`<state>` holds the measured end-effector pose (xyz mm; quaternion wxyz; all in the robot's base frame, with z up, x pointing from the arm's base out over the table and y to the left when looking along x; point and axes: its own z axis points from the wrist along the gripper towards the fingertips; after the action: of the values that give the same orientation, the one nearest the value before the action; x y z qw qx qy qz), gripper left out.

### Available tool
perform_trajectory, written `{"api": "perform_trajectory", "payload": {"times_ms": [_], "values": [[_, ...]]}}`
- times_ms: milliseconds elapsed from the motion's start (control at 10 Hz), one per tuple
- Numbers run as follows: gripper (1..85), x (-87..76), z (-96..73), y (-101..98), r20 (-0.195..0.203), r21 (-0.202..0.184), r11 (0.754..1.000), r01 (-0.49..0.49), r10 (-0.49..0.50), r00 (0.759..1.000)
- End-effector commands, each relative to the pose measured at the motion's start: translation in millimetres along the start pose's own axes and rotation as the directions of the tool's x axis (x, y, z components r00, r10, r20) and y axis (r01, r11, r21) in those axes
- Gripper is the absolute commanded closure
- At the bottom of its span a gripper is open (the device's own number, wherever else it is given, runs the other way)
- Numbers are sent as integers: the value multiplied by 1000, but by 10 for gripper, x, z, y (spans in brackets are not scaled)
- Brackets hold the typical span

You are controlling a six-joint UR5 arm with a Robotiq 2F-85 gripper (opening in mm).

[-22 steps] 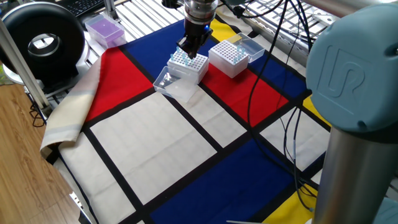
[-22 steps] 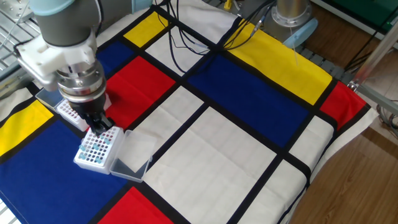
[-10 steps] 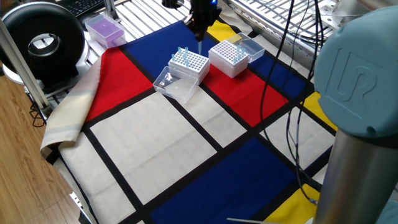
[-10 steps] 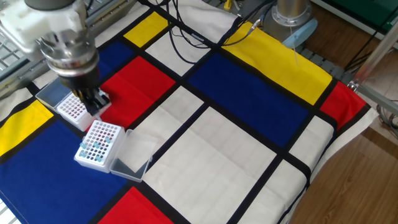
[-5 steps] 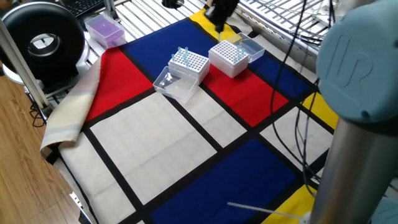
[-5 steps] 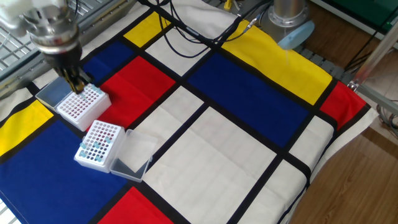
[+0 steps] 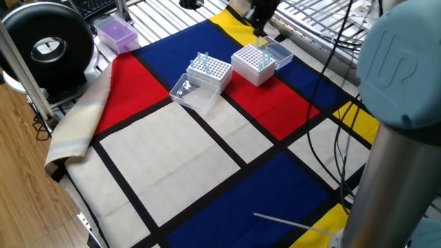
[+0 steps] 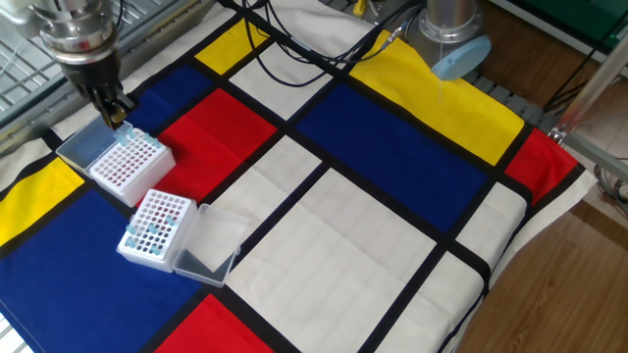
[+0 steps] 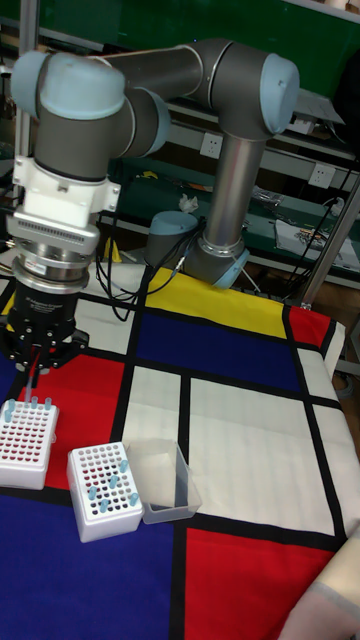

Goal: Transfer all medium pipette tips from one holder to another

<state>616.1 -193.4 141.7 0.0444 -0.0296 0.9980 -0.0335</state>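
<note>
**Q:** Pincer [image 9: 33, 372] first: where is it, and what is it doing?

**A:** It hangs just above the far edge of the white perforated box [image 8: 125, 167] that has red-ringed holes. Its two fingers are drawn close together around a single slender tip [image 9: 29, 385] that points down at the box. In the other fixed view the pincer [image 8: 116, 113] sits over the corner of that box nearest the clear open lid [image 8: 83, 145].

**Q:** And the medium pipette tips?

**A:** Taking the red-ringed box as the landmark: a short row of pale-blue tips [image 9: 30, 404] stands along its far edge, directly under the pincer. The rest sit scattered in the second white box [image 9: 105, 488] just beside it, which has its own clear lid [image 9: 165, 483] hinged open on the side away from the landmark box.

**Q:** What do they rest on?

**A:** Both boxes sit on the desk, which is covered by a cloth [image 8: 392, 226] of red, blue, yellow and white blocks edged in black.

**Q:** Anything else near the landmark box?

**A:** Well apart from it, past the second box at the cloth's edge, lies a purple box [image 7: 116, 32].
</note>
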Motion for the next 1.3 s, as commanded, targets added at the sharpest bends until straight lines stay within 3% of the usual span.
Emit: {"api": "perform_trajectory", "payload": {"times_ms": [0,300,1200], "values": [[840,87,73,-93,-14,-11,999,-33,33,999],[840,87,90,-11,-14,-39,998,-57,56,998],[840,2,206,95,14,-38,996,-81,82,997]]}}
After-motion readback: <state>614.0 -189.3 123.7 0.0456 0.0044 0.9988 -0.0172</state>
